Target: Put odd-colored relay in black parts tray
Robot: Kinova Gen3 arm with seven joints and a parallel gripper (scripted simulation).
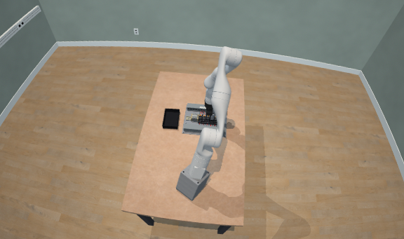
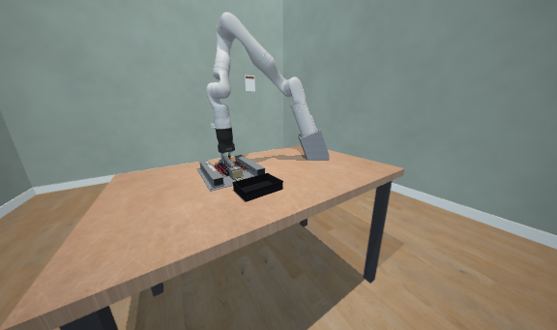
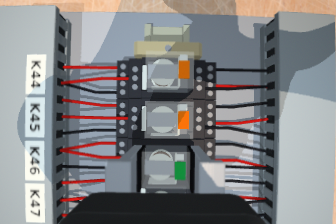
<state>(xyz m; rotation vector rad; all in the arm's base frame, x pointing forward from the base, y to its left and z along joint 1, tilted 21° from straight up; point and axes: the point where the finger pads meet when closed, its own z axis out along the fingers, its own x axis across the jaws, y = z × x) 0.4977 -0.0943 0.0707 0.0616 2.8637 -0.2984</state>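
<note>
On the wooden table [image 1: 151,183] [image 2: 160,233], the gripper [image 1: 209,109] [image 2: 226,156] [image 3: 166,161] pinches the green-buttoned relay [image 3: 164,172] by its sides, presumably for a straight pull, though whether it remains seated in the relay panel [image 1: 200,130] [image 2: 213,187] [image 3: 309,100] is hard to tell.

Wood-look tabletop [image 1: 154,169] [image 2: 193,214], glossy black plastic-looking tray [image 1: 171,118] [image 2: 258,188], clear plastic-looking relay covers [image 3: 163,120], matt grey ducts [image 3: 24,165]

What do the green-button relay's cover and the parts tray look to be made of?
Green-button relay: probably clear, glossy plastic; inner parts show through its cover.
Black parts tray: likely plastic, though painted metal is possible; uniformly dark walls.
</note>
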